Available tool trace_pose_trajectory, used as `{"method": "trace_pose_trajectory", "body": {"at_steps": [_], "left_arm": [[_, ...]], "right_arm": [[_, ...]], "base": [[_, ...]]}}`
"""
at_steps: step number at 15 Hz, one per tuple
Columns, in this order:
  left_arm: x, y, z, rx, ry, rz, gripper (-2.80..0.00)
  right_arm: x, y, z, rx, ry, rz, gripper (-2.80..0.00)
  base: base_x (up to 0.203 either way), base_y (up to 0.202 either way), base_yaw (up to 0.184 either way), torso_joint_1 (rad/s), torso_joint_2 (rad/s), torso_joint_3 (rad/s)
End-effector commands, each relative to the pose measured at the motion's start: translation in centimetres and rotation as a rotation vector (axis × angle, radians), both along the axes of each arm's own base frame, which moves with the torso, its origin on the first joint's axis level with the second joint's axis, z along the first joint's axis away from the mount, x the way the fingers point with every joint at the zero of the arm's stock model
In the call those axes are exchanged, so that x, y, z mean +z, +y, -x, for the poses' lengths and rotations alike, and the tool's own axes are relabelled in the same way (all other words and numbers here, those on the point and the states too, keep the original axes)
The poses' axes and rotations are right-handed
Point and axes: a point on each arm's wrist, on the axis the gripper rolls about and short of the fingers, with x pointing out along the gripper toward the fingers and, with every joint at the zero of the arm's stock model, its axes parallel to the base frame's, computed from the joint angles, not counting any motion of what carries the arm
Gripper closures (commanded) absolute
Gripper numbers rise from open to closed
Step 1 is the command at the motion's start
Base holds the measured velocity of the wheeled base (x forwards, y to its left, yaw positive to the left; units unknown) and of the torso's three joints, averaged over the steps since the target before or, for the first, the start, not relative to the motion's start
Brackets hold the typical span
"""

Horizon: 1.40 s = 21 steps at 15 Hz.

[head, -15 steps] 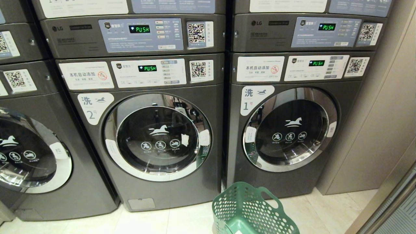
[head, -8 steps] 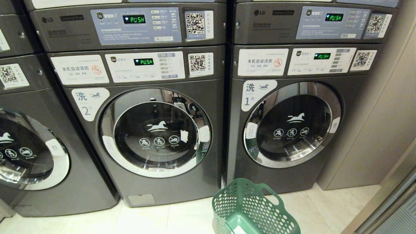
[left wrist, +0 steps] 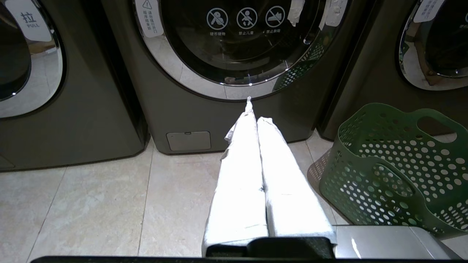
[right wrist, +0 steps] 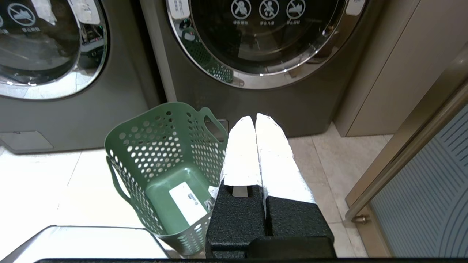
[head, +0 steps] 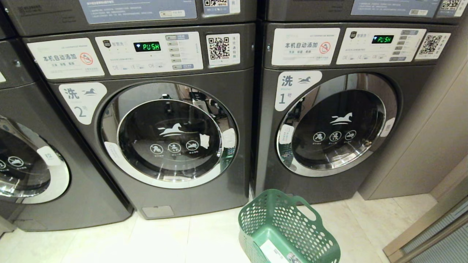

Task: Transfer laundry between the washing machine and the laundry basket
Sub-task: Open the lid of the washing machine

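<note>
The washing machine (head: 234,91) marked 2 stands centre-left in the head view, its round chrome-rimmed door (head: 168,135) shut and the glass dark. No laundry shows anywhere. The green laundry basket (head: 289,226) stands on the floor between machines 2 and 1, holding only a white label. My left gripper (left wrist: 256,116) is shut and hangs low in front of the washing machine (left wrist: 204,113), with the laundry basket (left wrist: 395,171) beside it. My right gripper (right wrist: 255,118) is shut, empty, just beside the laundry basket (right wrist: 164,153). Neither gripper appears in the head view.
A like machine marked 1 (head: 336,124) stands to the right and another (head: 29,160) to the left. Dryers (head: 139,11) are stacked above. A beige wall panel (head: 431,128) and a door frame (head: 427,233) close the right side. The floor is pale tile (head: 182,241).
The whole head view has tipped downward, so the machines sit higher in the picture and more floor and basket show. Nothing in the scene has moved.
</note>
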Motion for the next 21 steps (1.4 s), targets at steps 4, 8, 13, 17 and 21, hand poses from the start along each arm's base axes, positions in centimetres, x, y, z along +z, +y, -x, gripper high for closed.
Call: {"method": "trace_pose_trajectory", "body": {"at_steps": [4,8,13,17,21], "left_arm": [[0.0,0.0,0.0,0.0,0.0,0.0,0.0],[0.0,0.0,0.0,0.0,0.0,0.001,0.0],[0.0,0.0,0.0,-0.001,-0.001,-0.001,0.0],[0.0,0.0,0.0,-0.006,-0.005,-0.009,0.0],[6.7,-0.3,2.3,-0.151,-0.193,-0.059,0.0]], "right_arm": [[0.0,0.0,0.0,-0.001,-0.001,0.0,0.0],[0.0,0.0,0.0,-0.001,-0.001,-0.002,0.0],[0.0,0.0,0.0,-0.001,-0.001,-0.002,0.0],[0.0,0.0,0.0,-0.002,-0.001,-0.003,0.0],[0.0,0.0,0.0,-0.004,-0.002,-0.011,0.0]], "base": [[0.0,0.0,0.0,0.004,0.0,-0.201],[0.0,0.0,0.0,0.007,0.0,-0.173],[0.0,0.0,0.0,0.003,0.0,-0.029],[0.0,0.0,0.0,0.0,0.0,0.0],[0.0,0.0,0.0,0.0,0.0,0.0]]}}
